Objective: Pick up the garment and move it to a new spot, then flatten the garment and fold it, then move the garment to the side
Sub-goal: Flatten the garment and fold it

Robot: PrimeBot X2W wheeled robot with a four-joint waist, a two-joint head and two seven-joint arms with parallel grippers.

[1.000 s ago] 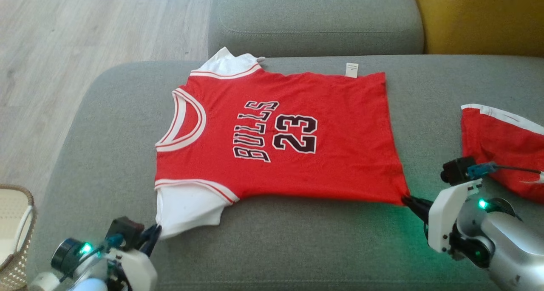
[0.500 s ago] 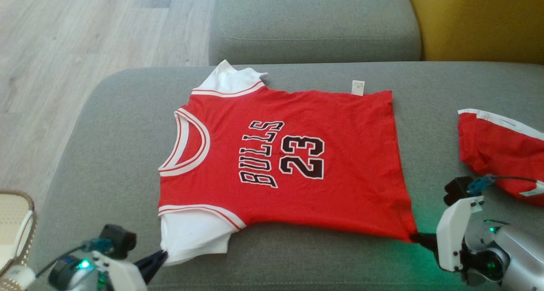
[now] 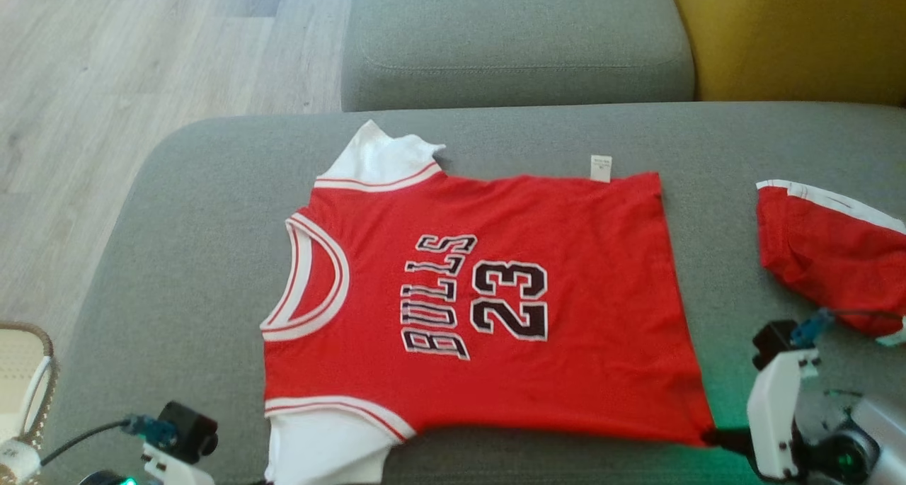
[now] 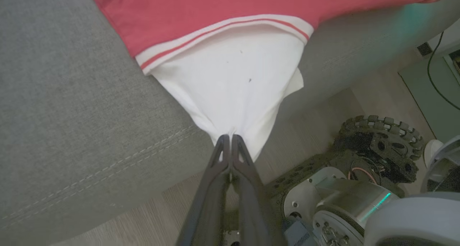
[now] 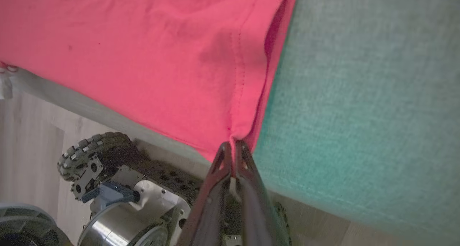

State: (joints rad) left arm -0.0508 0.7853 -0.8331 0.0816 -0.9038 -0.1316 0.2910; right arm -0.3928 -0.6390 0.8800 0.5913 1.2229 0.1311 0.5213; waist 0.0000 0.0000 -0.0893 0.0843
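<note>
The jersey is lying flat, front up, on the sofa seat, its near edge reaching the cushion's front. It is looking light, soft and limp, so it will likely sag unless held at corners. The left gripper is pinching the white sleeve tip, and the right gripper is clamping the hem corner. The lettering is reading "BULLS 23". The white label is too small to read.

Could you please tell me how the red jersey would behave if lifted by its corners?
Probably floppy: the jersey bunches to a point at the left gripper. Likely light: a corner pinch by the right gripper holds it taut.
</note>
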